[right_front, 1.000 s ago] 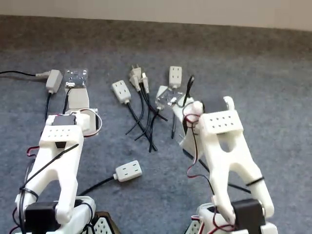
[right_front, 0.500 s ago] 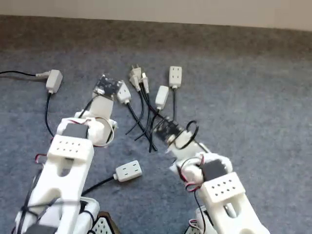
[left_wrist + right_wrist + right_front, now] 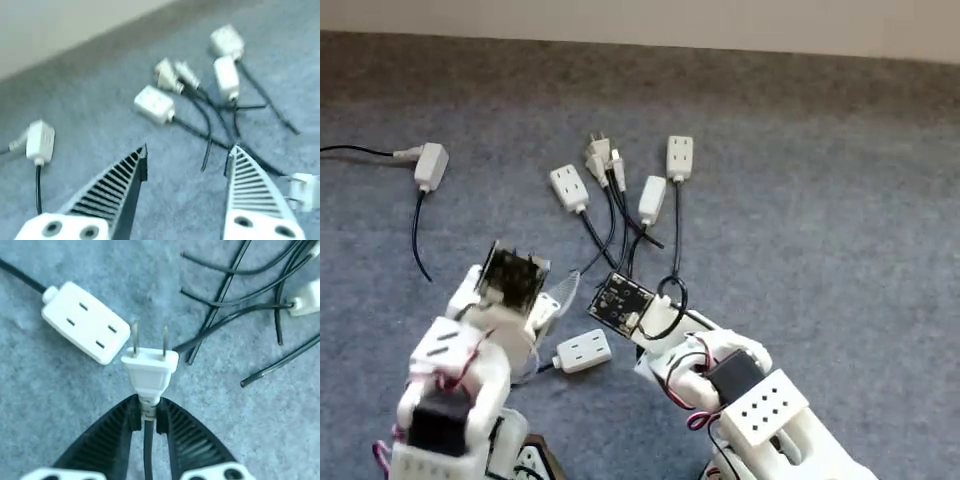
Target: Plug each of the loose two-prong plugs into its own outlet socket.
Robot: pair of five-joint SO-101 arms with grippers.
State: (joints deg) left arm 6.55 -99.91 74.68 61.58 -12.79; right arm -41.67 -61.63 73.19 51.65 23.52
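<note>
surface: grey-blue short-pile carpeted worktop (image 3: 850, 200), darker toward its far edge | backdrop: plain pale cream wall (image 3: 720, 18) running straight along that far edge | light: soft, even

You've got one white two-prong plug (image 3: 150, 367) clamped at its cord end in the right pincer (image 3: 148, 409), prongs aimed just past a white outlet socket (image 3: 85, 322) that lies flat, slots up, near but not touching. More white sockets (image 3: 568, 187) and loose plugs (image 3: 598, 155) lie farther off, their black cords (image 3: 620, 235) tangled.
</note>
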